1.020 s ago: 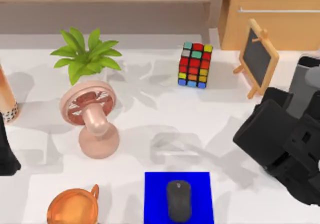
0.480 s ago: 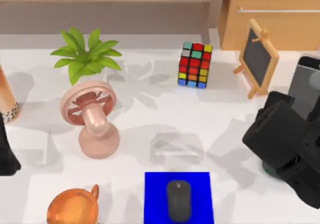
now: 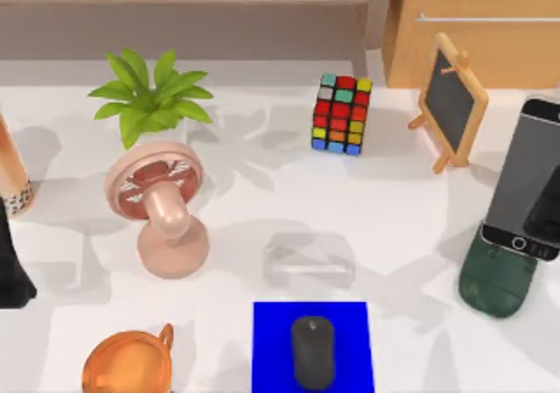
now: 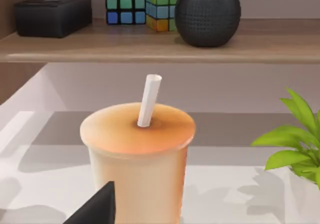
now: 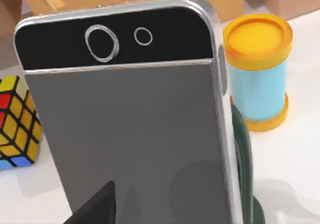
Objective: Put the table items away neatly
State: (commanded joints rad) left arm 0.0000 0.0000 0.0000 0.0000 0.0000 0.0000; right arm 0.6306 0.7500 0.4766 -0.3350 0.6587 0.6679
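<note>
The smartphone (image 3: 525,176) leans in its dark green stand (image 3: 497,279) at the right side of the bench (image 3: 394,200), and the mouse (image 3: 313,351) lies on the blue mat (image 3: 271,340) at the near edge, midway across. By my reckoning both items are put away, so what is left is to get clear without spoiling it.

My right wrist camera looks close onto the phone's grey face (image 5: 145,144), with the stand's green edge (image 5: 243,149) just beside it and a yellow-capped blue canister (image 5: 259,69) behind. I judge my right arm is near the phone, so any pull-back should go up and away from it, not sideways across the stand, since a brush could tip the phone out. The puzzle cube (image 3: 341,113) and the pink fan (image 3: 162,205) stand well apart from both items and need nothing.

My left arm sits parked at the bench's left side by the orange drink cup (image 4: 137,154) with its straw (image 4: 149,100).

Whether either pair of jaws is spread or pressed together, I cannot tell.
</note>
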